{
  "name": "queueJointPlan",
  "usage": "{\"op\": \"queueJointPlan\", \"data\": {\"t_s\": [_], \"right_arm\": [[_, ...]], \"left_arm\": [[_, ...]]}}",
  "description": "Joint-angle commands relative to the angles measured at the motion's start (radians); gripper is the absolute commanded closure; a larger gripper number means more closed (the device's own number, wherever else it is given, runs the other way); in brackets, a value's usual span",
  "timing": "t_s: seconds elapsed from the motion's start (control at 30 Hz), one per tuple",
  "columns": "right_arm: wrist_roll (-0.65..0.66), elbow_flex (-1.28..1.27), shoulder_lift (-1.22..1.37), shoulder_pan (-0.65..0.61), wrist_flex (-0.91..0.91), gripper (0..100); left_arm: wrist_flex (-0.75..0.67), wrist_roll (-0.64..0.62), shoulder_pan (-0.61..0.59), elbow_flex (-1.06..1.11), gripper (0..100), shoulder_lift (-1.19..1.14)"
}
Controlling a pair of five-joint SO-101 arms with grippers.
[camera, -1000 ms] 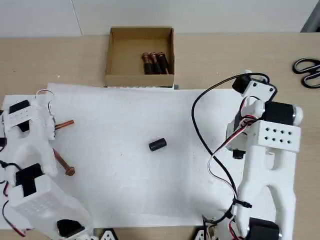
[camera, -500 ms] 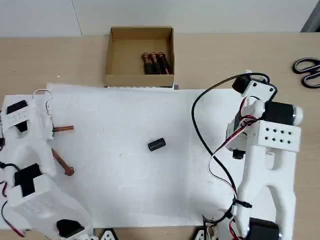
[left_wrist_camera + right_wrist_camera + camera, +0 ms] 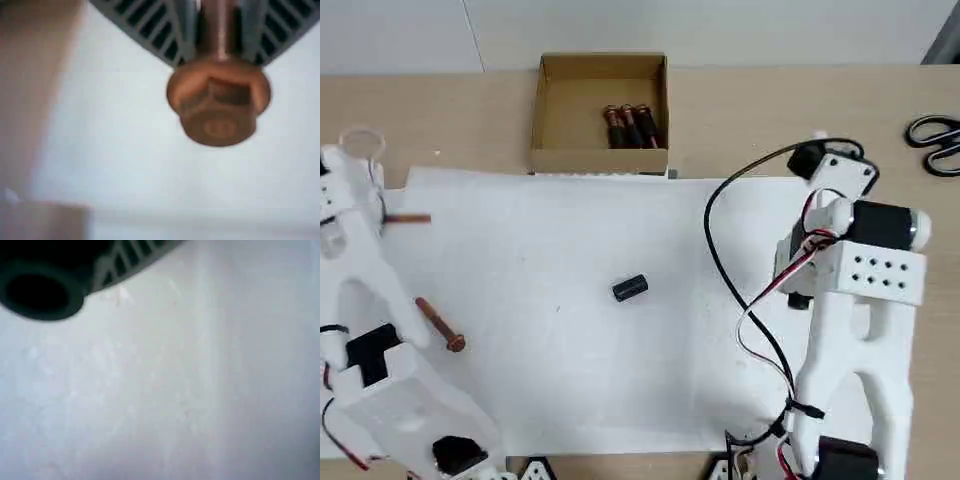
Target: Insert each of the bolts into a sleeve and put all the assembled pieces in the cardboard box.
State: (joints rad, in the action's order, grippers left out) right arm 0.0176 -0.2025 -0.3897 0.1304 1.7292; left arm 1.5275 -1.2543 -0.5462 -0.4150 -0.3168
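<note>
**A:** Copper bolt [image 3: 218, 107] is pinched by its shank in the left gripper [image 3: 380, 216], out at the far left edge of the foam mat [image 3: 570, 400]. It's a narrow hold, and I'd worry the bolt swivels between the pads.

**B:** And its partner?

**A:** The right gripper [image 3: 798, 285] looks closed around a black sleeve [image 3: 40, 292], with the bore facing the wrist camera. It's well apart from the bolt, across the mat.

**B:** So the risk is where they meet.

**A:** Yes. If shank and bore come together tilted, the tip could catch the rim and push one piece out of its hold. A dropped round part would likely roll.

**B:** Anything in the way?

**A:** A loose sleeve [image 3: 630, 288] lies mid-mat between the arms, and a second bolt [image 3: 440, 326] lies just beside the left arm. A low sweep could knock either. The cardboard box [image 3: 570, 110] already holds three assembled pieces [image 3: 632, 126].
</note>
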Motion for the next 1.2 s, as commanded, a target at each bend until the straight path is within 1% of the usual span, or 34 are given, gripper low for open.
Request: {"op": "queueJointPlan", "data": {"t_s": [0.0,0.13,0.27,0.37,0.53,0.77,0.87,0.93,1.03,1.17], "right_arm": [[0.012,0.061,-0.039,0.002,0.004,99.5],[0.012,0.063,-0.042,-0.002,0.005,99.5],[0.012,0.058,-0.122,-0.036,0.013,99.5],[0.014,0.058,-0.202,-0.081,0.013,99.5],[0.014,-0.005,-0.286,-0.137,0.013,99.5],[0.012,-0.081,-0.406,-0.147,0.012,99.6],[0.012,-0.083,-0.460,-0.185,0.015,99.6],[0.012,-0.083,-0.490,-0.209,0.016,99.6],[0.012,-0.100,-0.533,-0.236,0.018,99.5],[0.049,-0.213,-0.613,-0.255,0.016,99.5]], "left_arm": [[0.104,0.023,0.046,-0.223,99,0.015],[0.170,0.080,0.080,-0.394,99,0.015],[0.226,0.230,0.146,-0.529,99,0.015],[0.226,0.364,0.213,-0.547,99,0.017],[0.226,0.476,0.321,-0.538,99,0.132],[0.226,0.694,0.572,-0.529,99,0.267],[0.226,0.776,0.641,-0.469,99,0.305],[0.226,0.806,0.678,-0.406,99,0.345],[0.226,0.813,0.723,-0.317,99,0.423],[0.226,0.812,0.764,-0.236,100,0.537]]}}
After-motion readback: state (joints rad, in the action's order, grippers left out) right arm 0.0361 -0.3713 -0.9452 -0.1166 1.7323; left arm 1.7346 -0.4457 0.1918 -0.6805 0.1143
